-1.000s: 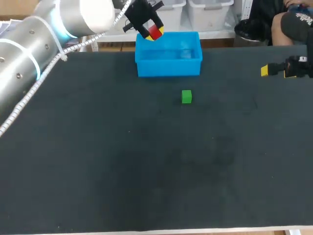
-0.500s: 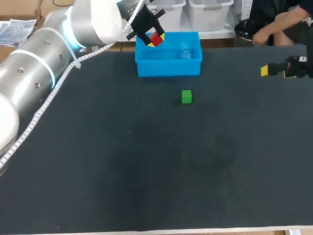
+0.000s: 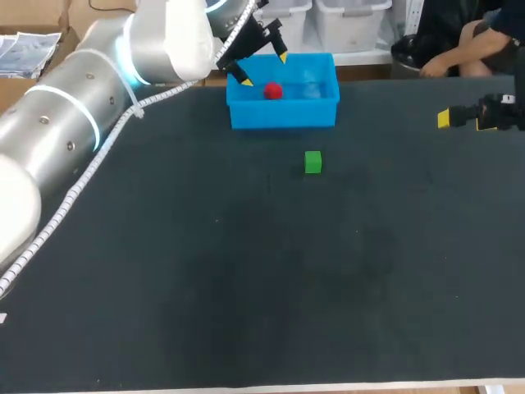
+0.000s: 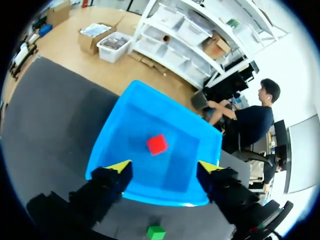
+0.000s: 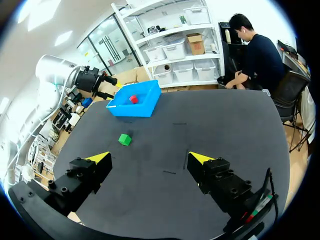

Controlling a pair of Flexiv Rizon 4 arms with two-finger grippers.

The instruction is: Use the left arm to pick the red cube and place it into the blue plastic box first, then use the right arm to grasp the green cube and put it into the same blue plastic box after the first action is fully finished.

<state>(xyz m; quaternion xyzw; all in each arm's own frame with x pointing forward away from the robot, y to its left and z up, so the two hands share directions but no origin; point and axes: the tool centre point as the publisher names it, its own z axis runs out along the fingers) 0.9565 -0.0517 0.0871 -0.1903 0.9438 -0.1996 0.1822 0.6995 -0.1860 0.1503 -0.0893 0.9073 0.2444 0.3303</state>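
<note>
1. Red cube loose inside blue plastic box.
2. Left gripper above its left end, fingers spread wide, empty.
3. Green cube near its front wall.
4. Right gripper well apart from it, fingers wide, empty.

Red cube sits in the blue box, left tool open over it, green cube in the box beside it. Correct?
Not quite. The green cube is not in the blue box; it lies on the table in front of the box, as the head view shows. The rest holds: the red cube sits in the box and the left tool is open over it.
</note>
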